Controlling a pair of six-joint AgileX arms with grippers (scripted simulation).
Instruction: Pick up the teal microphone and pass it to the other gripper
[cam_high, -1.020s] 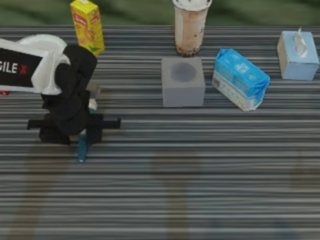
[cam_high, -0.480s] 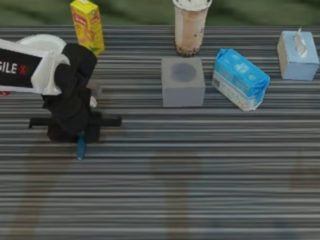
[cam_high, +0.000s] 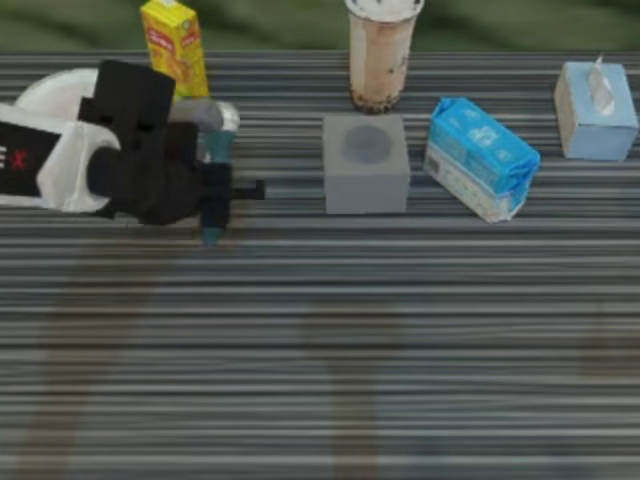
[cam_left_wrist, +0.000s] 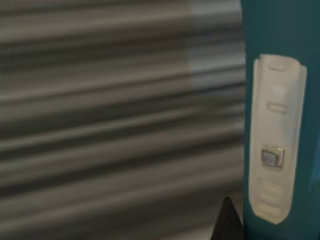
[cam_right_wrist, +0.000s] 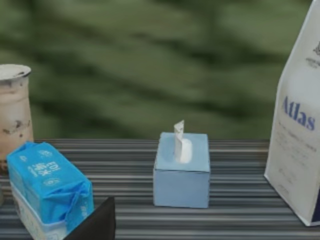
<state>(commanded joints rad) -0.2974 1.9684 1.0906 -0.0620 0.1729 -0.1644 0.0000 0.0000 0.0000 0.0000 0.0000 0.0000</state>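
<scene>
In the top view, at the far left of the table, my left gripper (cam_high: 212, 190) is shut on the teal microphone (cam_high: 216, 150) and holds it off the striped table (cam_high: 320, 350). Its silver mesh head (cam_high: 217, 117) points toward the table's far side and its thin tail (cam_high: 211, 237) toward the near side. The right side of the left wrist view is filled by the teal handle and its pale switch strip (cam_left_wrist: 276, 140), with one black fingertip (cam_left_wrist: 228, 222) against it. My right gripper is outside the top view; one of its black fingers (cam_right_wrist: 97, 222) shows in its wrist view, with nothing held.
A yellow juice carton (cam_high: 175, 50) stands just behind the left gripper. Along the back are a drink cup (cam_high: 382, 55), a grey block (cam_high: 366, 162), a blue tissue pack (cam_high: 480, 158) and a pale blue tissue box (cam_high: 595, 100). A white Atlas bag (cam_right_wrist: 300, 125) stands near the right arm.
My left gripper has lifted the microphone off the table and carried it toward the far side and to the right. The microphone now hangs above the surface.
</scene>
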